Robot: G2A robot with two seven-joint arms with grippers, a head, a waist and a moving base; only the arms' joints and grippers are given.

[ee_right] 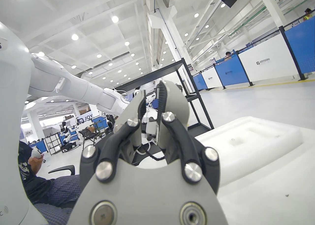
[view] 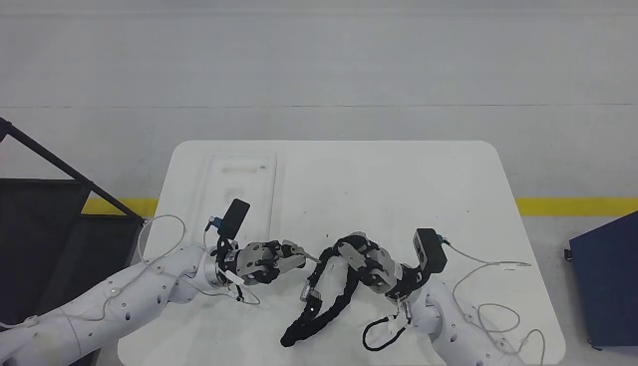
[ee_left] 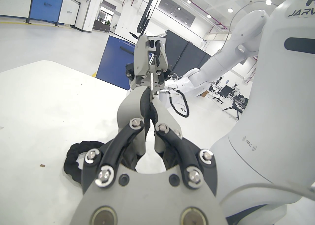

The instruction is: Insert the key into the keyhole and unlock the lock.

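Since both arms are bunched up at the near edge of the table (view: pixel 399 182), can anyone say where the key actually is? From above I just get two grippers nose to nose. /mk

It's in the left gripper (ee_left: pixel 149 99). The left wrist view has it dead centre: jaws pinched shut on the black head of the key (ee_left: pixel 151 85), with the thin metal blade sticking out past the fingertips, straight at the right gripper (ee_right: pixel 150 90). The blade stops a little short of that gripper. The tip isn't in a keyhole. /jo

And the lock? /mk

It's a black braided cable lock (ee_left: pixel 70 159). In the top view it lies on the table and passes beneath the right gripper, which isn't holding it. The rest of the cable trails across the table toward the robot's side, ending close to the front edge. From the left wrist you can see a loop of it lying flat on the table just beside the left gripper. /jo

Anything else lying around? /mk

There's a white foam tray (view: pixel 239 177) with a shallow recess, on the far left part of the table, well apart from both grippers. A couple of dark specks on the surface too. Past the table there's a yellow floor line (view: pixel 578 206). /jo
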